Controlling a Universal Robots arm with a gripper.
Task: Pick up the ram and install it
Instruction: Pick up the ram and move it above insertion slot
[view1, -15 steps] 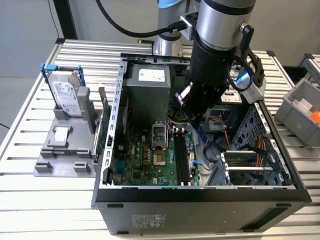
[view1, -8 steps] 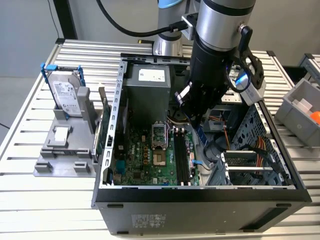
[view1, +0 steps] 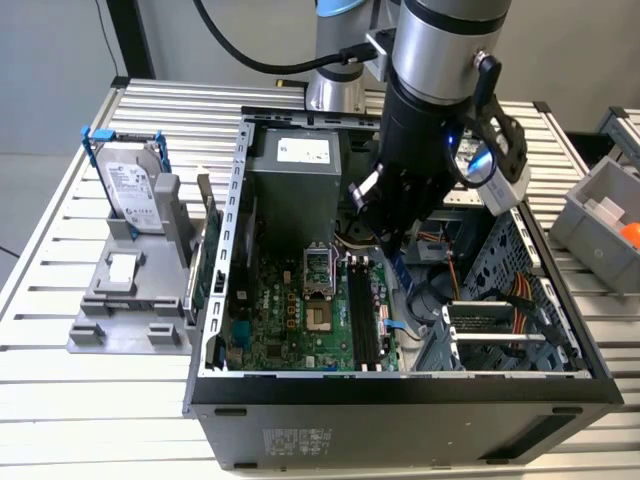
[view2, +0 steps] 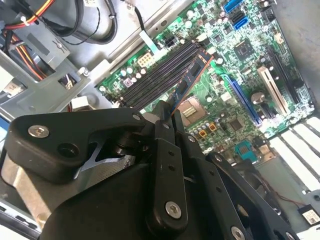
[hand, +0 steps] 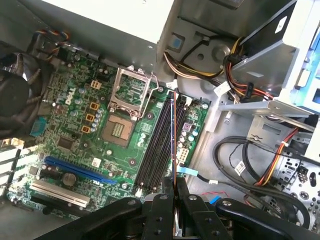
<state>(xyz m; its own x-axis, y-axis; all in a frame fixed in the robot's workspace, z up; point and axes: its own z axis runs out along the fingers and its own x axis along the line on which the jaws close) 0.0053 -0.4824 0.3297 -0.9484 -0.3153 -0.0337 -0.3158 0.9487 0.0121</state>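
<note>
On the exterior view's left, I am seeing the silver boxy hard drive (view1: 133, 186) standing in a grey holder (view1: 130, 300) on the slatted metal desk (view1: 60, 400). In the open black computer case (view1: 400, 385), my black gripper (hand: 173, 186) is pinching the thin dark ram stick (view2: 189, 81) just above the long black slots (hand: 159, 142) on the green motherboard (hand: 75, 120).

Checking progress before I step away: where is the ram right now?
The ram is held edge-on in the claw, hanging inside the open computer case just above the long black motherboard slots, in both wrist views.
</note>
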